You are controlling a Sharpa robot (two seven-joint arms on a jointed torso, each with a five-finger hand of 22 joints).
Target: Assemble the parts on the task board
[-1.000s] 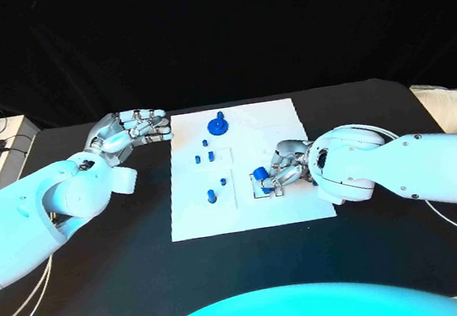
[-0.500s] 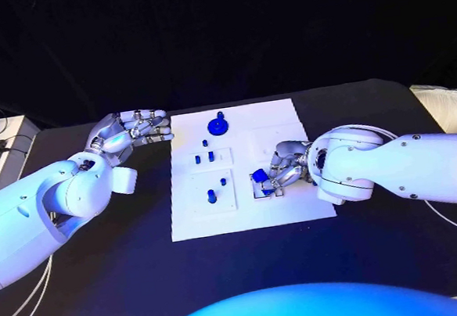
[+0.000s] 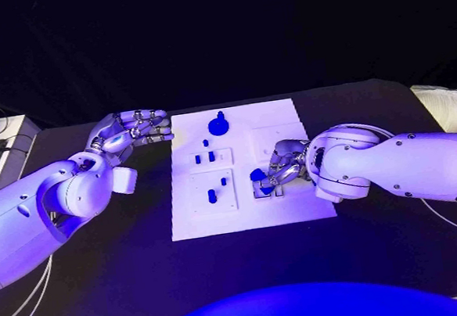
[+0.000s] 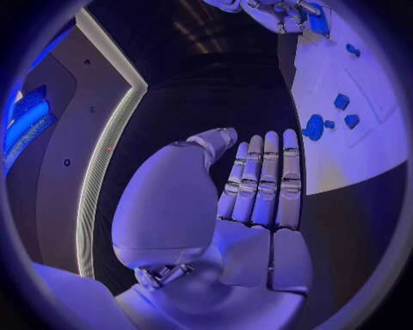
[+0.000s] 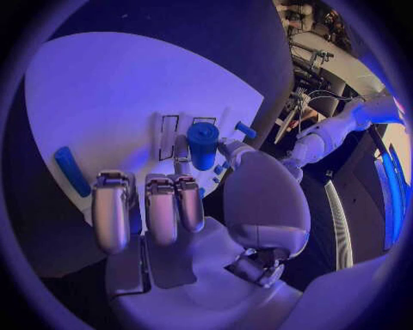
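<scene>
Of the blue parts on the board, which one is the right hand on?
The blue cylinder at the board's right side, by the right hand's fingertips. The other blue parts stand apart from it in the board's middle and far end, with no hand on them.

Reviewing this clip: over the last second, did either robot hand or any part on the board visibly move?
No clear change. The right robot hand stays at the blue cylindrical part near the task board's right edge. The left robot hand still hovers off the board's left edge, fingers extended, holding nothing. The other blue parts sit where they were.
</scene>
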